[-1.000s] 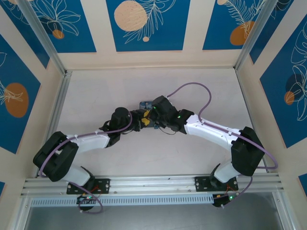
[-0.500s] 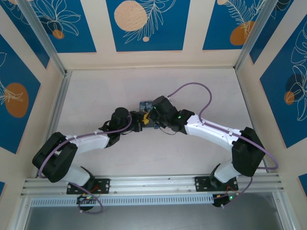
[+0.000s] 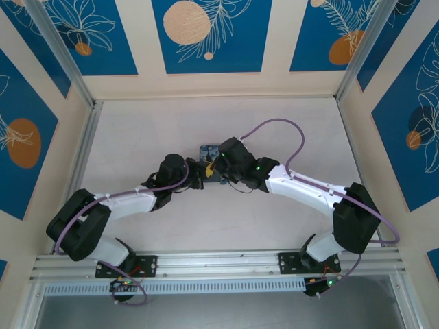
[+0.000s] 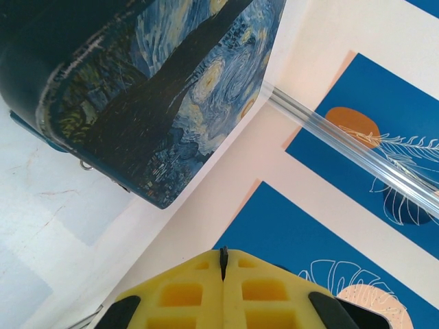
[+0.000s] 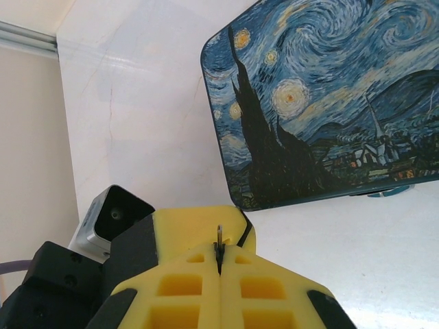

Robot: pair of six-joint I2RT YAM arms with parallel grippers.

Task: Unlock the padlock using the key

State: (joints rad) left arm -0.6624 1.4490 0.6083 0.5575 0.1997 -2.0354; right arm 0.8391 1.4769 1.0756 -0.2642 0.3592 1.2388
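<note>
My right gripper (image 5: 219,259) is shut on the key (image 5: 219,233), a thin greyish metal sliver poking out between its yellow pads. Just beyond that tip lies a yellow finger (image 5: 185,229) of the left gripper. My left gripper (image 4: 223,255) is shut too, with a thin dark sliver in the seam at its tips; I cannot tell what it is. From above, the left gripper (image 3: 203,172) and right gripper (image 3: 217,165) meet tip to tip at the table's middle. The padlock is out of view.
A flat box painted with blue and yellow swirls (image 5: 329,103) (image 3: 208,149) lies on the white table right behind the grippers, and it looms at upper left in the left wrist view (image 4: 137,82). The left wrist camera (image 5: 113,212) sits close to the right fingers.
The left gripper's yellow fingers have closed. The right arm has barely moved.
</note>
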